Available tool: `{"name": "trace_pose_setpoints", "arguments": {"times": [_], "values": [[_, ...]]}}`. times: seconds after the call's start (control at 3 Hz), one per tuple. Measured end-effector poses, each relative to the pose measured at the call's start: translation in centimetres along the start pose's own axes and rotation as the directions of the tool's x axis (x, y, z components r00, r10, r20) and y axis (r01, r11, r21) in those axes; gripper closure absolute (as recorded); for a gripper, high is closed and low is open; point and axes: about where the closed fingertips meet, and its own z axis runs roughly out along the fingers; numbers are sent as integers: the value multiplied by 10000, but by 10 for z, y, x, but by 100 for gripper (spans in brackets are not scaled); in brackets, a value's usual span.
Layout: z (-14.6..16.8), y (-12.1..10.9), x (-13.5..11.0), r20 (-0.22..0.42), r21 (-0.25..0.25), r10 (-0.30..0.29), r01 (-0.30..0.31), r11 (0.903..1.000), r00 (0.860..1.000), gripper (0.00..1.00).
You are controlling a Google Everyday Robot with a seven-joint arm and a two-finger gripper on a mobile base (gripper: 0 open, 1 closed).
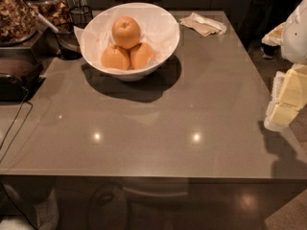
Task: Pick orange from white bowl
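Observation:
The orange (126,31) lies on top of two paler peach-orange fruits (115,58) inside the white bowl (160,32), which stands at the back left of the grey table (192,109). The orange shows a small stem dimple facing up. My gripper (283,107) is a white and pale yellow shape at the right edge of the view, beside the table's right edge. It is far to the right of the bowl, nearer the camera, and touches none of the fruit.
Dark glass cups (68,41) stand just left of the bowl. Jars of snacks (17,13) and a black tray (17,78) with a cable fill the left side. A folded paper napkin (204,24) lies at the back right of the bowl.

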Motion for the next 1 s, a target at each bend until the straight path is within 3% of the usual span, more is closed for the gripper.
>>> {"name": "trace_pose_setpoints", "arguments": {"times": [0.67, 1.0], "values": [[-2, -5, -7, 107, -13, 287, -286, 9996, 9995, 0], [6, -24, -29, 181, -514, 782, -772, 9957, 9968, 0]]}}
